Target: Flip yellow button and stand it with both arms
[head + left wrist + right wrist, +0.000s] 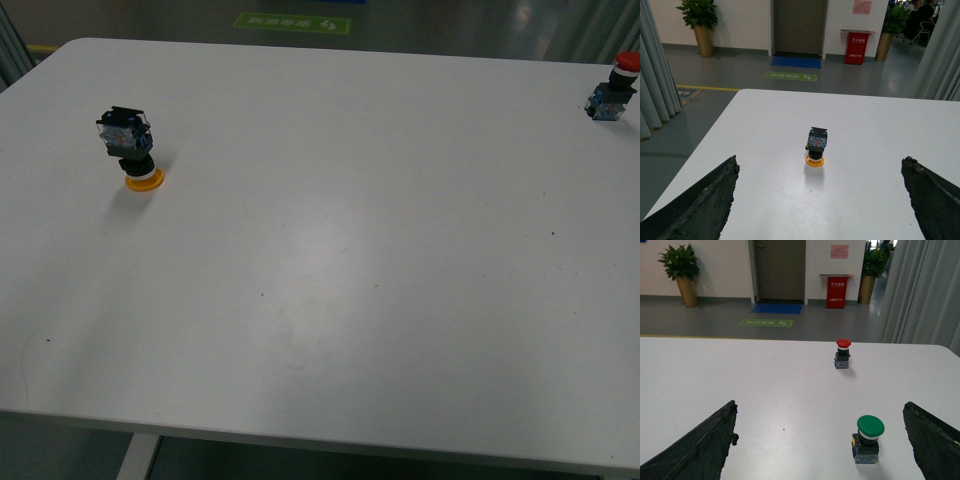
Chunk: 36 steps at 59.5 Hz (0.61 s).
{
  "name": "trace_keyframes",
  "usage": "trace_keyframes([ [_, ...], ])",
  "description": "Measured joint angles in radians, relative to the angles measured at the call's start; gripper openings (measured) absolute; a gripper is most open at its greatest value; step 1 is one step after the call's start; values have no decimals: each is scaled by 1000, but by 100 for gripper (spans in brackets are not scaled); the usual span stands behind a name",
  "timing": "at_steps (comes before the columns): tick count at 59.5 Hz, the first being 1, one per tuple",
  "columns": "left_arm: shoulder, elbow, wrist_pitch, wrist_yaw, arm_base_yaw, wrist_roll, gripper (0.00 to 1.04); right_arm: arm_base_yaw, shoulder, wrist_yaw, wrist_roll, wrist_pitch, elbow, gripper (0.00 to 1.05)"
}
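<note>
The yellow button [130, 146] stands upside down on the white table [350, 280], at its left side: yellow-orange cap on the surface, black-and-blue block on top. In the left wrist view the yellow button [816, 146] sits well ahead of my left gripper [820, 165], centred between its wide-apart fingers [705, 200], untouched. My right gripper [820, 407] is open too, with nothing gripped. Neither arm appears in the front view.
A red-capped switch [612, 90] stands upright at the table's far right corner, also seen as the red switch [842, 354] in the right wrist view. A green-capped switch [867, 437] stands upright between the right fingers, nearer the right-hand one. Curtains hang beyond the table.
</note>
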Motion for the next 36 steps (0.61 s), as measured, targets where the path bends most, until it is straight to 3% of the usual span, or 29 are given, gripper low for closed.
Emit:
trace_keyframes([
  [36, 0, 0, 0, 0, 0, 0, 98, 0, 0, 0, 0, 0, 0, 97],
])
